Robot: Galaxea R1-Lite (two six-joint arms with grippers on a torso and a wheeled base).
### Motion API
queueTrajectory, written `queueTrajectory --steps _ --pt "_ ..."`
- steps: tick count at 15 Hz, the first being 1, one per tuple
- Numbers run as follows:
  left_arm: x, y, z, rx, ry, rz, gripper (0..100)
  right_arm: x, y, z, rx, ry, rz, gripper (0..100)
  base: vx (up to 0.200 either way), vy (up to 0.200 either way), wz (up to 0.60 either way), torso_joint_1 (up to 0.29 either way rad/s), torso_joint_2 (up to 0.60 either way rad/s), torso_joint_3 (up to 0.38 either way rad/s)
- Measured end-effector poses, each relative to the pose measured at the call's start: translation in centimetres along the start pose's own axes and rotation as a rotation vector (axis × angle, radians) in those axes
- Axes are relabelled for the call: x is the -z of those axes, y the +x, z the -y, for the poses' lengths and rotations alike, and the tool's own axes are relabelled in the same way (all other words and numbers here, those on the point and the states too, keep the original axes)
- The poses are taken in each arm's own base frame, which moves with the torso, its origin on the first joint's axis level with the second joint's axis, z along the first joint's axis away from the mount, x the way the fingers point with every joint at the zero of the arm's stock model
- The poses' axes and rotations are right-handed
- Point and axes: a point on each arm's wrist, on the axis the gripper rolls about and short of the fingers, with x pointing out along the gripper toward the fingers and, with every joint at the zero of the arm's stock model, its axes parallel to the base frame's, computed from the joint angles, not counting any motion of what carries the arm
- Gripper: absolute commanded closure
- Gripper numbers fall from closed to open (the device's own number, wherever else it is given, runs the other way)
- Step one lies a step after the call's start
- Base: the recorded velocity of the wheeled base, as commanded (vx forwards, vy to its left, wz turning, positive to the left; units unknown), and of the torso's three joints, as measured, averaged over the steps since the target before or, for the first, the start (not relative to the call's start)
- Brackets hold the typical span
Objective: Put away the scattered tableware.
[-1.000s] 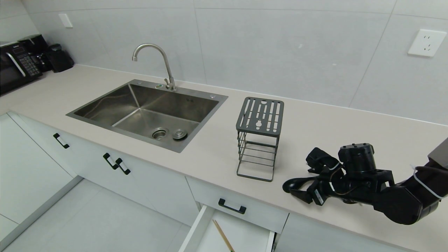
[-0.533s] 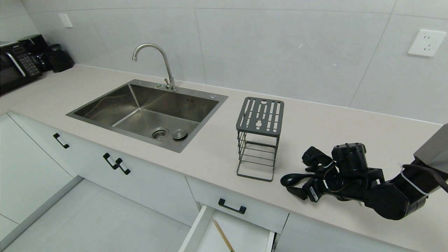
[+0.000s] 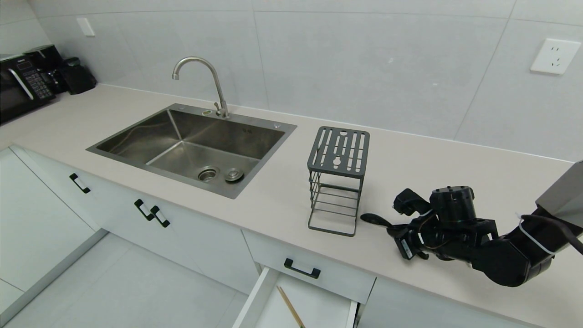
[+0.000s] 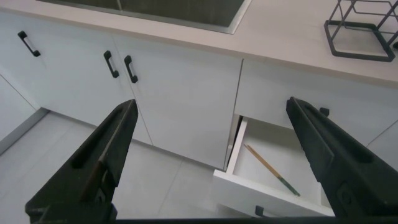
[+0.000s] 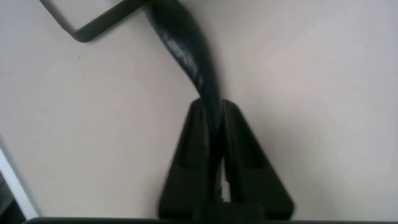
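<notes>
A black spoon lies low over the beige countertop, its bowl pointing at the foot of the dark wire rack. My right gripper is shut on the spoon's handle; the right wrist view shows the spoon pinched between the fingers of the right gripper, with a corner of the rack base just beyond. My left gripper hangs open in front of the white cabinets, above an open drawer holding a pair of chopsticks.
A steel sink with a faucet is set into the counter to the left of the rack. The open drawer with the chopsticks sits below the counter edge. A microwave stands far left.
The right gripper has shifted slightly left with the spoon, and the spoon's bowl has swung up and toward the rack's foot.
</notes>
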Motion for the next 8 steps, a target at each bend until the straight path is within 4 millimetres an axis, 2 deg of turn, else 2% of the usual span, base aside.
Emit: queueTrajectory --steps 4,8 --pt "0.0 0.0 0.0 -0.001 0.000 0.000 0 -0.3 -0.6 -0.1 0.001 -0.004 0.004 100 0.000 0.000 0.00 0.000 0.00 0.000" --pt "0.0 0.0 0.0 0.000 0.000 0.000 0 -0.9 -2.8 -0.3 0.009 -0.023 0.052 100 0.000 0.000 0.00 0.000 0.00 0.000"
